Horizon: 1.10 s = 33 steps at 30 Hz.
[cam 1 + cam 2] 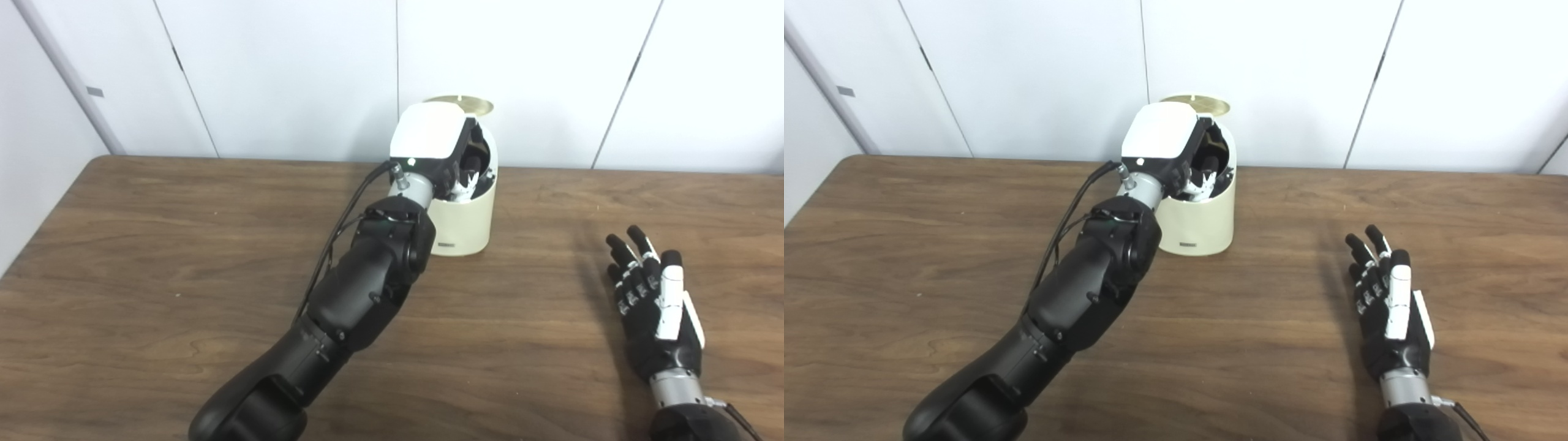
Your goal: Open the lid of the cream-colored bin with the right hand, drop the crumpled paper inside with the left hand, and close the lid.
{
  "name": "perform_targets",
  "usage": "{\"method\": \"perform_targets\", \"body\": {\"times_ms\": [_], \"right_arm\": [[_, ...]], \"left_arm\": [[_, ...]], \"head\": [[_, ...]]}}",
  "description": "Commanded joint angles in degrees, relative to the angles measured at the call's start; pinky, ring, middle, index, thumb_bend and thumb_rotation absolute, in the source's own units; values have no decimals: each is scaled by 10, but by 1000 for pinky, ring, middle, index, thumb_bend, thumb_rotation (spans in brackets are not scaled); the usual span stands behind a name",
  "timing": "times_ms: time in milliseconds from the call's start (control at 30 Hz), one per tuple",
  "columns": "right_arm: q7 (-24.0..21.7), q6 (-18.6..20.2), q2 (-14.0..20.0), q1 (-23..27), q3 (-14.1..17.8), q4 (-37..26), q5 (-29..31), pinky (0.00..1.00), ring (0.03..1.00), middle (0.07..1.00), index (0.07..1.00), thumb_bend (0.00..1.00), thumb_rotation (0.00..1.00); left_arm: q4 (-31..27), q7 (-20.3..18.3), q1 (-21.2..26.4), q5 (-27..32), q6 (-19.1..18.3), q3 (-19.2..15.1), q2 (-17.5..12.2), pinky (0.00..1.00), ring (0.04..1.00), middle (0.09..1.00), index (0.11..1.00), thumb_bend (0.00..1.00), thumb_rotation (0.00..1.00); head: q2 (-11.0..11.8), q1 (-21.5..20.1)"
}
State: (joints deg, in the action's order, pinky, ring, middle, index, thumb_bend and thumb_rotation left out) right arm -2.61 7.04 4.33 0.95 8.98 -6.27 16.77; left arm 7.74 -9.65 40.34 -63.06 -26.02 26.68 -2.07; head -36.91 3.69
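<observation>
One robot hand (pixel 432 144) over open bin (pixel 465 220)

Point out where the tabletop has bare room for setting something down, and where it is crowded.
Bare wood lies left of the left arm, and between that arm and the right hand. It is crowded at the back, where the left hand sits over the open cream-colored bin.
</observation>
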Motion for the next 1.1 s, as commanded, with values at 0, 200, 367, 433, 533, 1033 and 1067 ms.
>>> {"method": "perform_targets", "body": {"times_ms": [0, 200, 367, 433, 533, 1033, 1067], "right_arm": [[4, 18, 3, -4, 3, 2, 0, 1000, 979, 889, 932, 450, 1000], [1, 16, 3, -1, 3, 6, 3, 1000, 978, 887, 936, 438, 1000], [0, 15, 3, -1, 3, 9, 4, 1000, 979, 893, 932, 451, 1000], [2, 17, 3, 0, 4, 9, 3, 1000, 980, 893, 935, 451, 1000], [2, 19, 4, 0, 3, 9, 2, 1000, 985, 891, 934, 449, 1000], [-2, 13, 9, 4, 5, 22, 1, 1000, 978, 859, 934, 436, 1000], [-3, 13, 10, 4, 4, 23, 2, 1000, 979, 860, 935, 435, 1000]], "left_arm": [[-1, -5, 9, 4, -2, -3, 1, 496, 637, 688, 666, 900, 67], [-8, -4, 4, 28, -1, -18, 7, 517, 623, 657, 627, 821, 1], [-8, 44, -5, 66, 27, -37, 14, 349, 418, 519, 526, 502, 5], [-13, 63, -10, 72, 40, -38, 13, 311, 385, 499, 528, 474, 1], [-15, 89, -16, 81, 59, -41, 11, 305, 377, 496, 498, 468, 0], [-4, 207, -30, 80, 110, -46, 8, 265, 412, 556, 520, 463, 0], [-4, 214, -31, 80, 113, -46, 7, 262, 414, 561, 519, 462, 0]], "head": [[0, 1], [1, 1], [1, 3], [2, 4], [1, 5], [5, 8], [5, 8]]}}
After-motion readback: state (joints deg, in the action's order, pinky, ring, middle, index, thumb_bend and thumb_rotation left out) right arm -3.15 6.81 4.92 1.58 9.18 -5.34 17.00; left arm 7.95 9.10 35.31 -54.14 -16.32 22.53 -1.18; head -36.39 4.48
